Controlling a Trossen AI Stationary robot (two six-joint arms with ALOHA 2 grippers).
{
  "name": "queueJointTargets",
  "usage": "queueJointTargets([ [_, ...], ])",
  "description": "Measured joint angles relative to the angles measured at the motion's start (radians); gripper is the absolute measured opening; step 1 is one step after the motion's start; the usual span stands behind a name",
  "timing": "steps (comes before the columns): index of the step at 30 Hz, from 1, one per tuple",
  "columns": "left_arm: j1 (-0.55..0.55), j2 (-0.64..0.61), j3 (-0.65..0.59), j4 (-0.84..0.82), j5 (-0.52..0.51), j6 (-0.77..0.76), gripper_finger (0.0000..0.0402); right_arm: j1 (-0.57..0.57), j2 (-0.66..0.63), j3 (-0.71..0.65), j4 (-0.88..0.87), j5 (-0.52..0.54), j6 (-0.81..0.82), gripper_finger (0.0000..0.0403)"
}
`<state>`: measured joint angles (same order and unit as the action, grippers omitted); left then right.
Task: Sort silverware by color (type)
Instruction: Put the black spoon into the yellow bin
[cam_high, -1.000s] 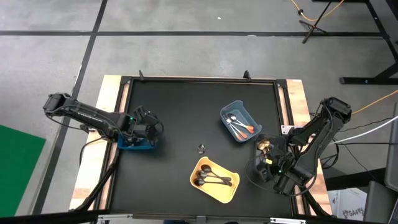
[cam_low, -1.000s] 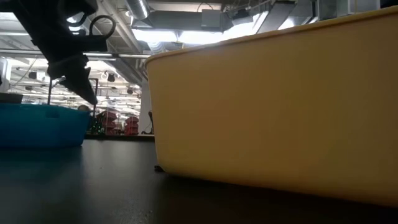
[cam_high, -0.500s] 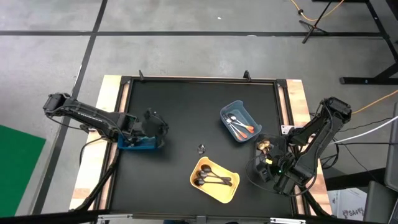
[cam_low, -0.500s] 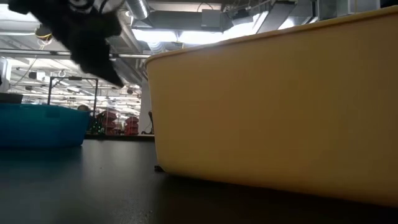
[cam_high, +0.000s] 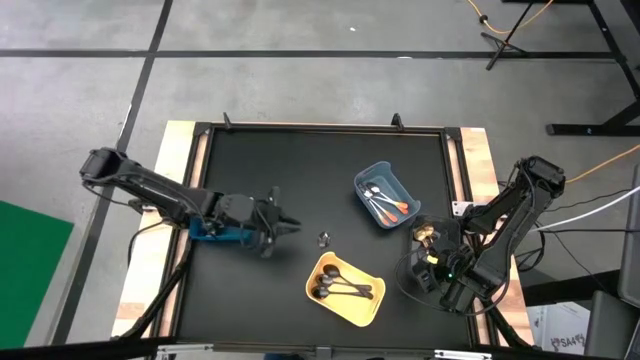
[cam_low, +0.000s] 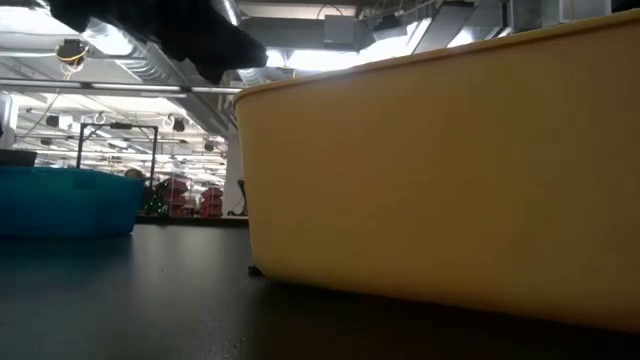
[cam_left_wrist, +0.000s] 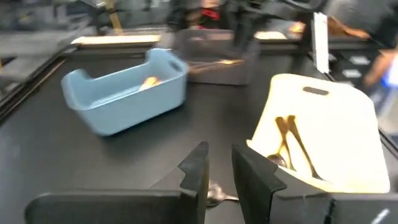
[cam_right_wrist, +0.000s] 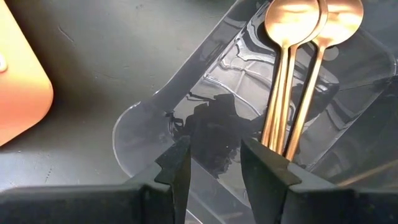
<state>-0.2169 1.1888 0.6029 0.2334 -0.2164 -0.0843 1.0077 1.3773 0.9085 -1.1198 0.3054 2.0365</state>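
Observation:
My left gripper hangs open and nearly level over the black table, between the dark blue bin and a small silver spoon lying flat on the mat just ahead of it. Nothing is between its fingers. The yellow bin holds black spoons. The light blue bin holds spoons with orange handles. At the table's right edge my right gripper points down, open, above a clear dark bin holding gold spoons.
In the low view the yellow bin's wall fills the near right, and the dark blue bin stands at the far left. Bare black mat stretches across the far half, except for the light blue bin on the right. A raised frame edges the table.
My left gripper has left the dark blue bin and moved toward the table's right edge and up, ending close to the loose silver spoon. It has tipped from pointing down to nearly level. My right arm has kept still.

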Motion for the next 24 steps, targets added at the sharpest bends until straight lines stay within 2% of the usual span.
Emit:
queueJointTargets([
  [8,-0.001,0.131,0.0,0.039,0.151,0.262,0.0063,0.0,0.0,0.0,0.003,0.0,0.0,0.0127],
  [14,0.009,0.231,0.0,0.041,0.164,0.434,0.0063,0.0,0.0,0.0,0.003,0.0,0.0,0.0127],
  [24,0.036,0.379,0.0,0.075,0.164,0.487,0.0063,0.0,0.0,0.039,0.049,0.004,0.032,0.0127],
])
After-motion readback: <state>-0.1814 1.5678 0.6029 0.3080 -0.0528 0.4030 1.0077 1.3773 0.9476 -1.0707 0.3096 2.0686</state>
